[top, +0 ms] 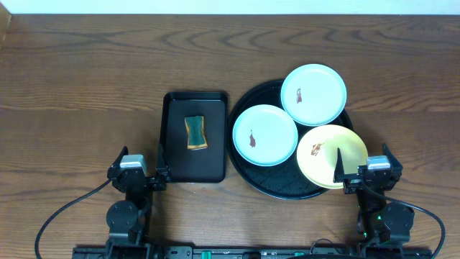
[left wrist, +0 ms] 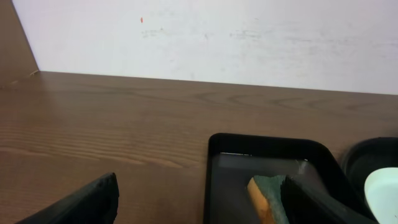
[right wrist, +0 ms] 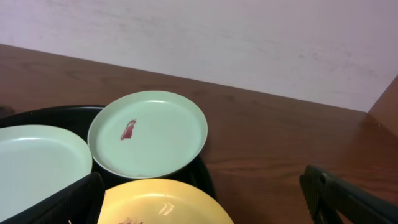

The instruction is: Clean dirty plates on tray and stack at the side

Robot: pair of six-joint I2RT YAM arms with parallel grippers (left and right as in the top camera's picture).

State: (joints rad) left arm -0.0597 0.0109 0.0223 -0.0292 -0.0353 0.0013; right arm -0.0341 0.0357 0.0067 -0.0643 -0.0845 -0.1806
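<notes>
Overhead, yellow plate beneath right tool (spread wide)

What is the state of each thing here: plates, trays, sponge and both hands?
far mint plate: brown smear, on the round tray
near mint plate: brown smear, on the round tray
yellow plate: brown smear, on the round tray
sponge: lying in the rectangular tray
left hand: open, empty
right hand: open, empty

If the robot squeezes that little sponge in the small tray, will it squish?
Probably squish: the sponge looks like soft foam with a green scrubby top, and its sides curve in. It likely weighs very little. It lies flat in the rectangular tray, so it should not roll.
</notes>
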